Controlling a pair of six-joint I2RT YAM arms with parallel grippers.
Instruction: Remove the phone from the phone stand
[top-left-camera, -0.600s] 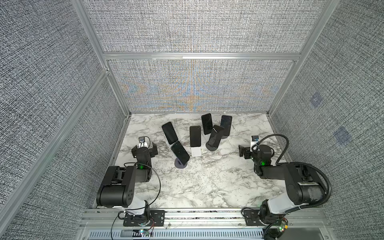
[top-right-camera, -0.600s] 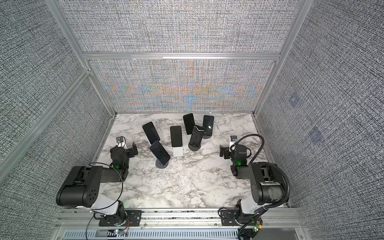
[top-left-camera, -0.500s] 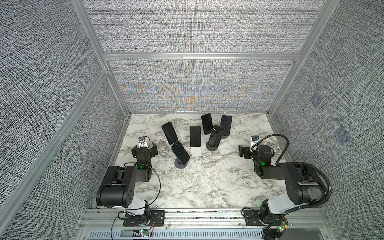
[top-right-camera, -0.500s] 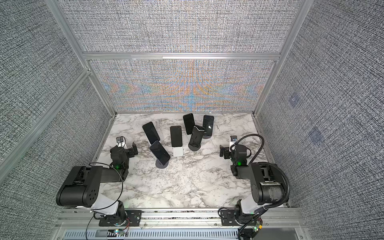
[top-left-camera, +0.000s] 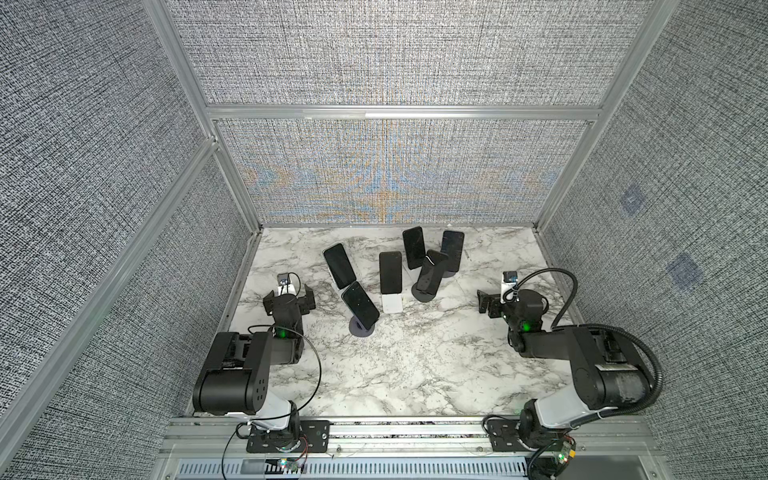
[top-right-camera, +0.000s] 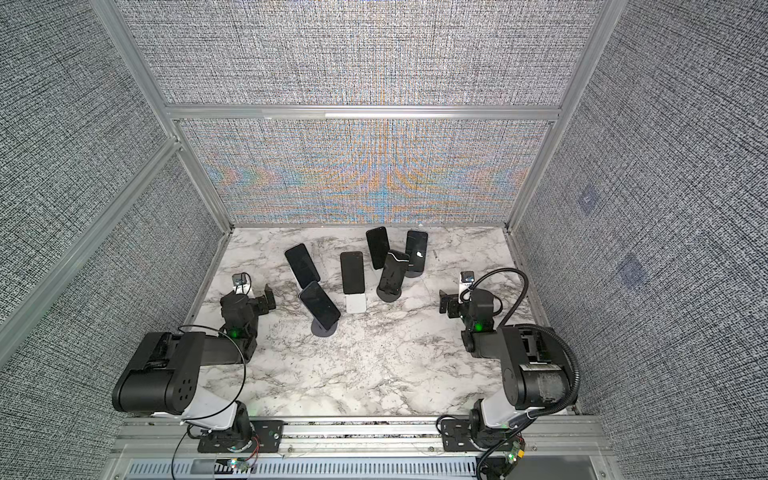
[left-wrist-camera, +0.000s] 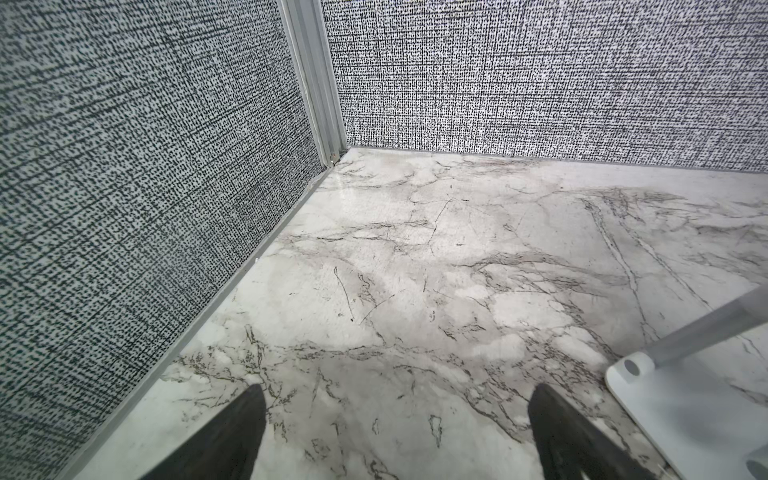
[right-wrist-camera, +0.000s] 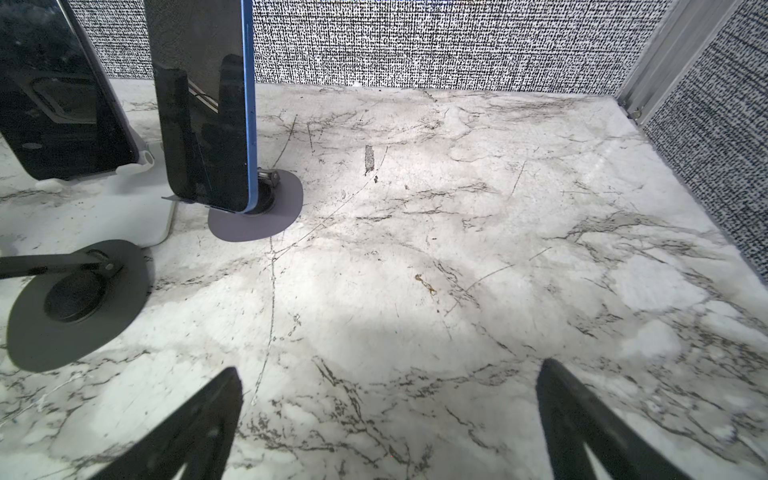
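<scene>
Marble tabletop (top-left-camera: 415, 365), phone (top-left-camera: 390, 272) on white stand (top-left-camera: 392, 303), long axis toward rear wall (top-left-camera: 395, 174), left tool (left-wrist-camera: 397, 390), right tool (right-wrist-camera: 390, 370) released

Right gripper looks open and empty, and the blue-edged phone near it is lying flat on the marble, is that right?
Not quite. The right wrist view shows the blue-edged phone propped upright on its round stand, not lying flat on the marble. The right gripper is open and empty, as you said.
</scene>
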